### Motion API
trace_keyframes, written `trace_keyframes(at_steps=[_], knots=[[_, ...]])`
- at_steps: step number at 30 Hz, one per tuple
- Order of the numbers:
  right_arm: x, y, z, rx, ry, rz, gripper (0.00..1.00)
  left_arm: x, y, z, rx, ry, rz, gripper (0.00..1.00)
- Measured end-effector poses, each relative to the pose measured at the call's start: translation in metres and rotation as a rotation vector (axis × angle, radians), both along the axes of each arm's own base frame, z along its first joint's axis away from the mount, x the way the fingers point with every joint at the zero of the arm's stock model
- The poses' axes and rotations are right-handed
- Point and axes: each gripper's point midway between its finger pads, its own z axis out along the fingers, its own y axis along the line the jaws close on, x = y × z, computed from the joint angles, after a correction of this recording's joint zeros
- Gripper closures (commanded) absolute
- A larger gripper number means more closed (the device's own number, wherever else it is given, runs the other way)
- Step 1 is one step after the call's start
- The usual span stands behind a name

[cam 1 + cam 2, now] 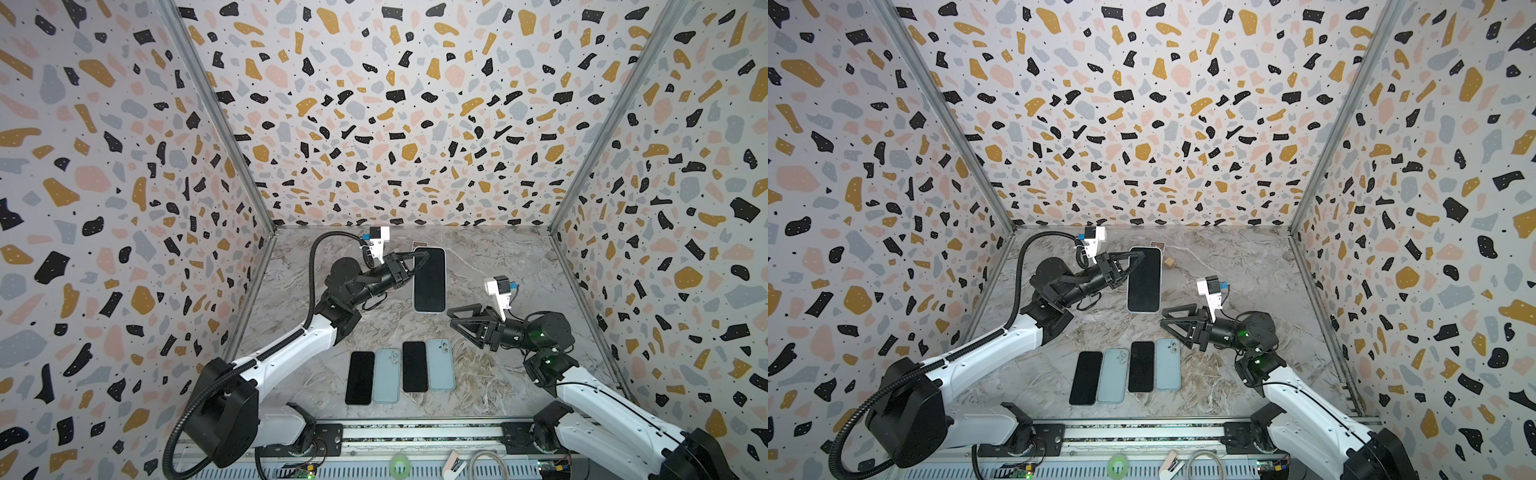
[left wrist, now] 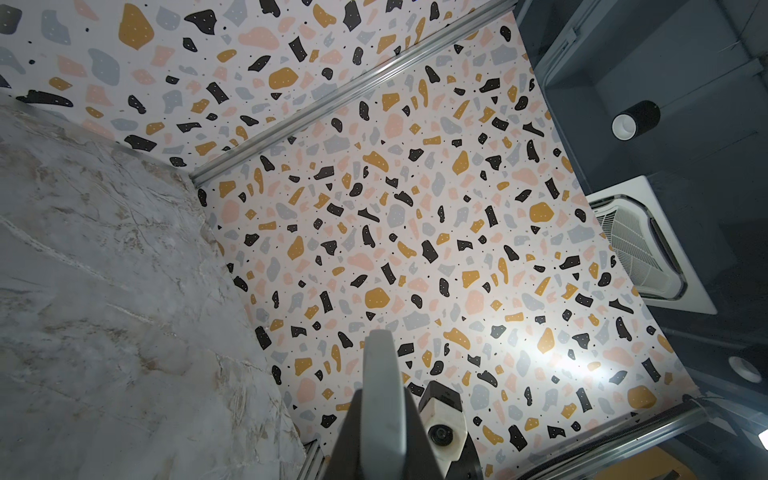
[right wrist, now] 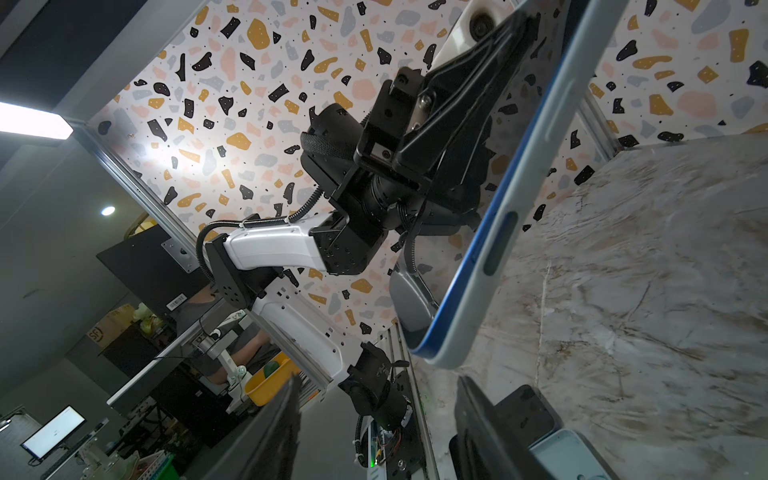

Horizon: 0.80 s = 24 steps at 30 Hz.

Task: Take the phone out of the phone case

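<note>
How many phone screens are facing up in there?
3: one phone held by the left claw, toward the back; two phones flat in the front row, alternating with pale blue pieces. None seems hidden.

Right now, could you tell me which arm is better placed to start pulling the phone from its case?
Right: the right gripper stands open beside the cased phone, while the left gripper is shut holding it.
</note>
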Motion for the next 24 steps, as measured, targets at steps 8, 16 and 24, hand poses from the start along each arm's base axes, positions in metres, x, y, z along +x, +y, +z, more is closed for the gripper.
trace_keyframes(at_steps=[8, 16, 24], knots=[[0.009, 0.015, -0.018, 0.000, 0.080, 0.008, 0.40, 0.000, 0.000, 0.000, -0.001, 0.000, 0.001, 1.00], [0.012, 0.020, -0.020, 0.013, 0.092, 0.014, 0.41, -0.001, -0.001, 0.001, -0.002, -0.001, -0.001, 1.00], [0.015, 0.022, -0.021, 0.020, 0.093, 0.012, 0.41, -0.001, -0.001, 0.002, -0.007, -0.005, 0.006, 1.00]])
